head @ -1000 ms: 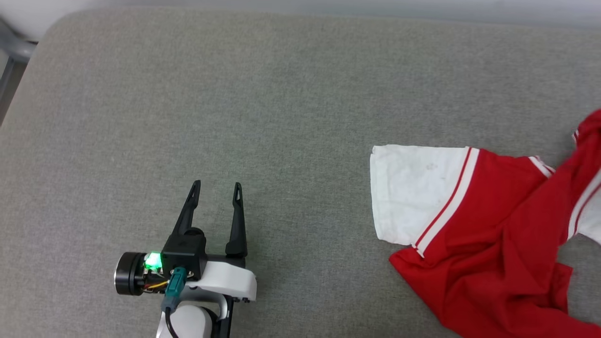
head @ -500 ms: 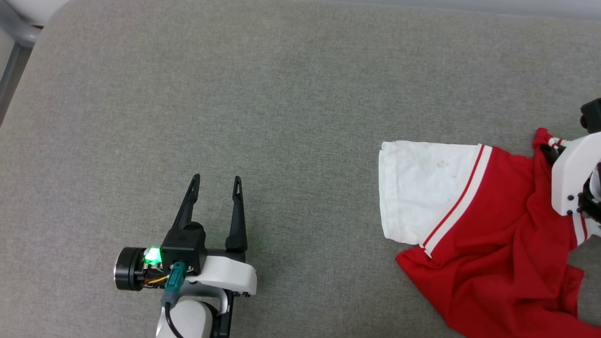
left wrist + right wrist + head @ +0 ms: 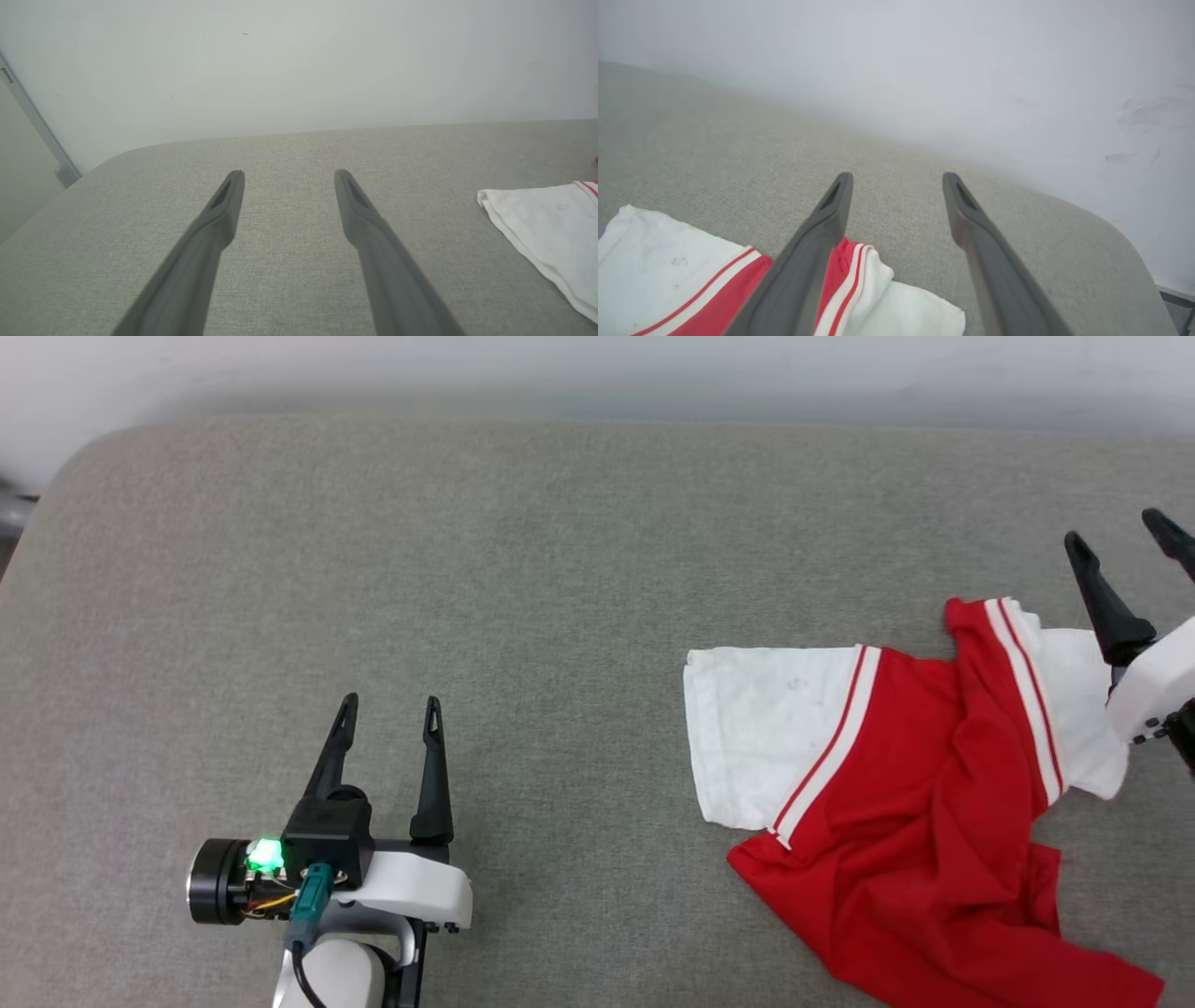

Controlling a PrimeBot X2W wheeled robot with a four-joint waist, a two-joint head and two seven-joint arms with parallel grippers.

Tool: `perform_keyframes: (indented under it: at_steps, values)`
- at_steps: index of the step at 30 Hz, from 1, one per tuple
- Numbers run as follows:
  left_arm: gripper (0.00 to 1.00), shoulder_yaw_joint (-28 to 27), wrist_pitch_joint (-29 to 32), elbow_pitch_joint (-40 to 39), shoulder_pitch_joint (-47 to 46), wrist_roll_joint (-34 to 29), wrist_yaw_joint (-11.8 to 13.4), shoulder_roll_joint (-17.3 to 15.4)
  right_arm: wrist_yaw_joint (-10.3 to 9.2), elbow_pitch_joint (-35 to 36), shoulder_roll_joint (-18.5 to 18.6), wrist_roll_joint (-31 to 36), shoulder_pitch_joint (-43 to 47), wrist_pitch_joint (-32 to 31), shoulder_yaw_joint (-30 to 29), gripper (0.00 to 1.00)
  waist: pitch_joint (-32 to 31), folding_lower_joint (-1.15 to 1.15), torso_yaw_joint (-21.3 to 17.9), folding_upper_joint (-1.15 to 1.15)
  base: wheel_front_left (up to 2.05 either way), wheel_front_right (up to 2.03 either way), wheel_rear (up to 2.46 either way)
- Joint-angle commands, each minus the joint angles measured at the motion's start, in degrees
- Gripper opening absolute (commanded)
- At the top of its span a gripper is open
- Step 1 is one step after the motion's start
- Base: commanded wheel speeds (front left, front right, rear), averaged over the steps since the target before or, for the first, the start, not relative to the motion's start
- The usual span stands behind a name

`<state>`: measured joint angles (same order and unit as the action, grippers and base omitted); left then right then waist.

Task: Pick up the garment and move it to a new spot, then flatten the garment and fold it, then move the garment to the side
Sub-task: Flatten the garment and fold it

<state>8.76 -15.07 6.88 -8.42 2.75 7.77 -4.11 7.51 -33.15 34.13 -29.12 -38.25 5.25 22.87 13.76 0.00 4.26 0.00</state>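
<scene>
**Jersey down and crumpled, both jaws empty**

The garment (image 3: 896, 840) lies on the grey fabric-covered bench (image 3: 523, 569) at the right of the head view, and neither arm has hold of it. Our right jaws stand wide apart at the upper right edge of that frame, with bare bench between the tips. They sit just past the bunched white sleeve (image 3: 1074, 700), and the right wrist view shows the sleeve lying under one of our fingers (image 3: 817, 242) and between the bases of the two. We judge that the jaws are parked there because this sleeve, doubled over the red body, is the part that most needs drawing out.

Our left jaws are at the lower left of the head view, equally open and holding nothing, over bare bench and well apart from the shirt. That leaves the middle of the bench free, which we read as room for spreading.

The other white sleeve (image 3: 766, 747) lies flat and points toward the frame's left. From the shoulders the red body runs down to the lower right corner, so the long axis is a diagonal, and the hem end passes out of frame. The cloth is creased and twisted, and we see no print. Flattening looks like the step in hand, and folding has not begun.
</scene>
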Motion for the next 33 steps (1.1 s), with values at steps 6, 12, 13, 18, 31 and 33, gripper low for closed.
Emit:
perform_keyframes:
  at_steps: [6,12,13,18,31,33]
  values:
    - [1.00,-1.10,-0.14,0.22,-1.92,-0.47,-1.73,-1.90,-0.05,8.60,-7.71,8.49,8.51,8.74,-12.67,1.00,-3.57,0.00,-3.29,0.00,0.00,0.00,0.00]
    - [1.00,-1.37,-0.14,2.11,-5.59,0.06,-4.29,-3.74,-0.05,20.74,-16.66,16.14,19.44,9.67,-21.71,1.00,-4.64,0.00,-4.99,0.00,0.00,0.00,0.00]
    - [1.00,-1.36,-0.14,2.61,-6.52,0.23,-4.89,-4.05,-0.04,22.60,-17.97,16.96,21.35,9.69,-22.64,1.00,-4.70,0.00,-5.20,0.00,0.00,0.00,0.00]
    - [1.00,-0.16,0.38,6.86,-12.06,1.07,-9.21,-5.88,-0.05,29.44,-22.80,19.93,29.84,9.58,-25.22,1.00,-4.61,0.00,-6.23,0.00,0.00,0.00,0.00]
    - [1.00,9.84,17.98,14.58,-31.07,7.91,-15.12,-11.13,-0.05,37.39,-26.66,23.32,37.27,9.57,-24.44,1.00,-2.19,0.00,-10.19,0.00,0.00,0.00,0.00]
    - [1.00,14.89,22.97,15.64,-33.82,11.29,-15.18,-12.54,-0.05,37.42,-26.75,23.53,37.07,9.63,-24.27,1.00,-1.59,0.00,-10.69,0.00,0.00,0.00,0.00]
